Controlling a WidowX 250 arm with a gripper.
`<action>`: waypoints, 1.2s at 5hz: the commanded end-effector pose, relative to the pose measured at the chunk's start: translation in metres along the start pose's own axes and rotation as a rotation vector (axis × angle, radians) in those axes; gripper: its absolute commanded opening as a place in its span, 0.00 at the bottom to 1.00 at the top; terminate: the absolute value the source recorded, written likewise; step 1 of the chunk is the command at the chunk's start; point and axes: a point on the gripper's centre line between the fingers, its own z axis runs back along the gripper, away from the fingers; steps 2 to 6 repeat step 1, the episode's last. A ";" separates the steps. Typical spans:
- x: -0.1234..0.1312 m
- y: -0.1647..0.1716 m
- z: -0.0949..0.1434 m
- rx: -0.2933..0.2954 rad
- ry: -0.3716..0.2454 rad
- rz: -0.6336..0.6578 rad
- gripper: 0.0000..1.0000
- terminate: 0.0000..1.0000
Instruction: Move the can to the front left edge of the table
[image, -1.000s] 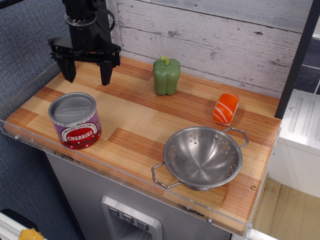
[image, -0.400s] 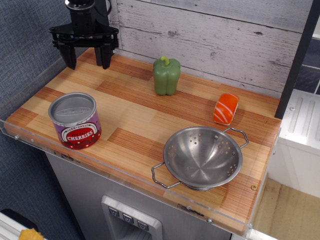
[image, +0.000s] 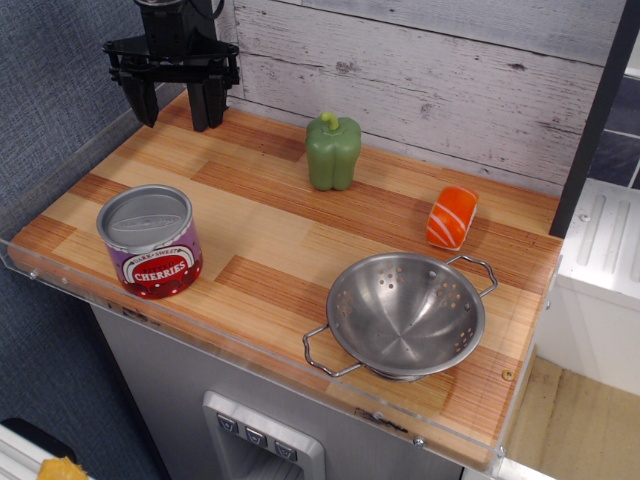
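The can (image: 150, 240), a short tin with a grey lid and a purple-and-red "CHERRIES" label, stands upright near the front left edge of the wood-plank table (image: 290, 250). My gripper (image: 174, 112) hangs open and empty above the table's back left corner, well behind the can and apart from it. Its two black fingers point down.
A green pepper (image: 333, 150) stands at the back middle. An orange-and-white sushi piece (image: 452, 216) lies at the right. A steel colander (image: 405, 314) sits at the front right. A white plank wall runs behind, and a clear acrylic rim lines the front edge.
My gripper has drawn back toward the back left corner, away from the can. The can has not moved.
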 end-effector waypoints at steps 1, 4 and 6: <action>0.007 0.006 0.020 0.001 -0.050 0.014 1.00 1.00; 0.007 0.006 0.020 0.001 -0.050 0.014 1.00 1.00; 0.007 0.006 0.020 0.001 -0.050 0.014 1.00 1.00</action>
